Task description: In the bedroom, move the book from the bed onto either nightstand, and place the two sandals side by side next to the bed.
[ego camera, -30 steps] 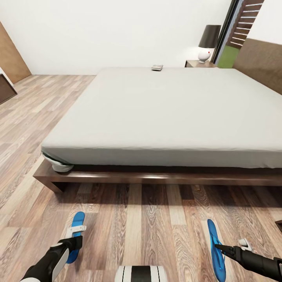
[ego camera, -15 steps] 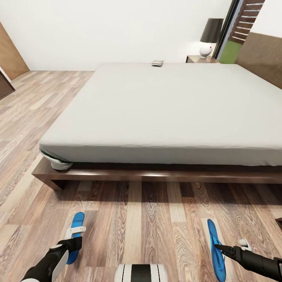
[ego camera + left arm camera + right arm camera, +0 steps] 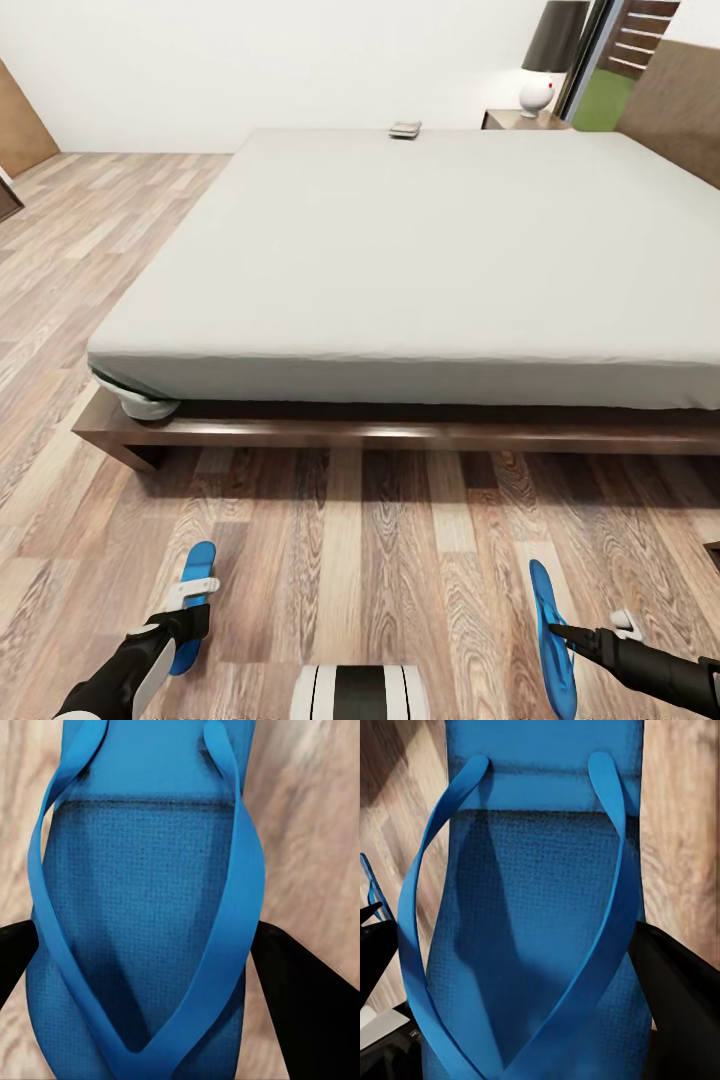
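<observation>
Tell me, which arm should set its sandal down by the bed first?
Probably the left: its sandal hangs flat over the floor, while the right fingers hold theirs on edge. Close call.

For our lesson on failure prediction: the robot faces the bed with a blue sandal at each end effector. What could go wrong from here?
1. The left sandal and right sandal are far apart; set down like this, they would likely not be side by side.
2. The right sandal looks tilted on edge, so it might land askew.
3. The book lies at the bed's far edge, probably a difficult reach from here.
</observation>
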